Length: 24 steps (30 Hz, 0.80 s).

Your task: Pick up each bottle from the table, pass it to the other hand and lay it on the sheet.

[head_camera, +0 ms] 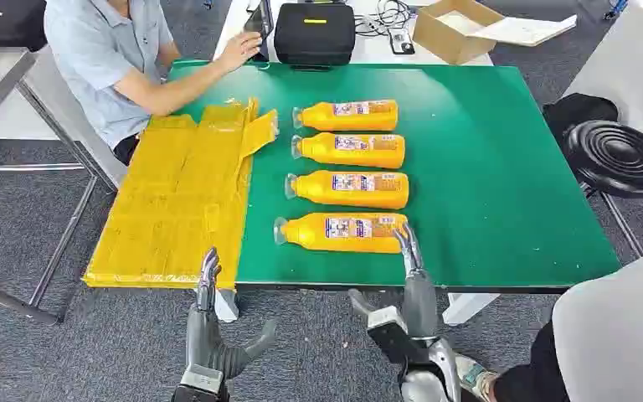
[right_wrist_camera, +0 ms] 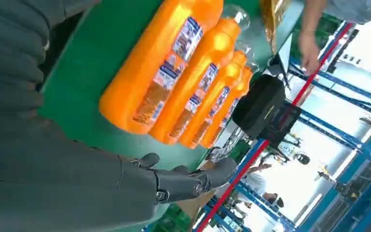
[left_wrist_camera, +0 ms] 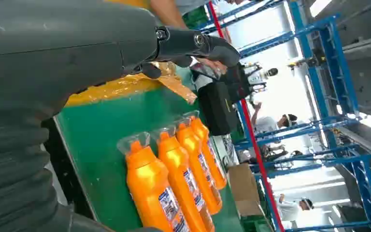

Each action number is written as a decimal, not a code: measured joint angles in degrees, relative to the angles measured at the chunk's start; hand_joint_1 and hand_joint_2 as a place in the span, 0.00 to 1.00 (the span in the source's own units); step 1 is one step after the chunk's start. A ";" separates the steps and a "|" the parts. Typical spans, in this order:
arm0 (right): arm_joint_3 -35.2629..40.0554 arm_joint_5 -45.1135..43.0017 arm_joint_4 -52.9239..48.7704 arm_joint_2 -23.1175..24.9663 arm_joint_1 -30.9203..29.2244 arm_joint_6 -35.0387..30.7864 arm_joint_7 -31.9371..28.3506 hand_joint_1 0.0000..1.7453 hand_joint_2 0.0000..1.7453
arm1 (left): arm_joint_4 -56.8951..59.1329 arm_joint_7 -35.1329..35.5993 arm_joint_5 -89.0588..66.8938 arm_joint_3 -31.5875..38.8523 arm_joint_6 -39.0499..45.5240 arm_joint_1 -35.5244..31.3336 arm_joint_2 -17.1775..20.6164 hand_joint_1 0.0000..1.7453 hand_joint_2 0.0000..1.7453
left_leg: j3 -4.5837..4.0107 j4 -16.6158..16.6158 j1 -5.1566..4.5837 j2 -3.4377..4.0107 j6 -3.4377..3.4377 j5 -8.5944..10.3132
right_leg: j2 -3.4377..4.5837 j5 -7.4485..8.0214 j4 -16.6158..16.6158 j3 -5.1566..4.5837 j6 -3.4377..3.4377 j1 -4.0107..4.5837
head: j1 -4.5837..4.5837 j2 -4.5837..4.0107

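At the bottom of the head view we have both hands raised at the table's near edge, holding nothing. Our left hand [head_camera: 212, 335] sits lower left of centre, fingers apart and thumb spread, its fingertips reaching up toward the near corner of the yellow sheet [head_camera: 176, 201]. Our right hand [head_camera: 410, 301] stands lower right of centre, fingers extended and apart, with its tips just at the base end of the nearest bottle [head_camera: 341, 232]; we cannot tell whether they touch it.

We judge the task has not begun: all four orange bottles lie on their sides on the green table [head_camera: 502, 167], none on the sheet. They form a column up the middle of the frame, caps pointing left toward the sheet, probably so the right hand can take each by its body and hand it leftward. Above the nearest lie the second bottle [head_camera: 347, 189], the third bottle [head_camera: 349, 150] and the farthest bottle [head_camera: 347, 115].

At the upper left a seated person [head_camera: 109, 59] rests a hand near a black case [head_camera: 314, 33].
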 measured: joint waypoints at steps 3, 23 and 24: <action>0.02 -1.03 0.00 0.35 0.37 -0.98 -0.46 0.00 1.00 | -0.26 0.33 -1.18 0.09 -0.57 0.00 0.24 0.00 1.00 | 0.00 0.00 0.00 0.01 0.00 0.00 | 0.00 0.00 0.00 0.00 -0.01 -0.01 | 0.00 0.00; -1.75 15.59 15.03 -3.50 -14.29 -1.00 8.29 0.00 1.00 | -0.68 1.53 -3.00 -0.83 -8.75 -1.94 0.39 0.00 1.00 | 0.03 0.01 -0.03 0.01 0.05 0.09 | 0.00 0.08 0.00 0.05 0.05 -0.05 | 0.00 0.00; -1.75 16.79 17.74 -3.72 -16.39 -1.07 8.48 0.00 1.00 | -0.42 1.68 -3.11 -1.01 -9.58 -2.35 0.39 0.00 1.00 | 0.04 0.02 -0.03 0.01 0.05 0.09 | 0.00 0.09 0.00 0.05 0.05 -0.05 | -0.02 0.00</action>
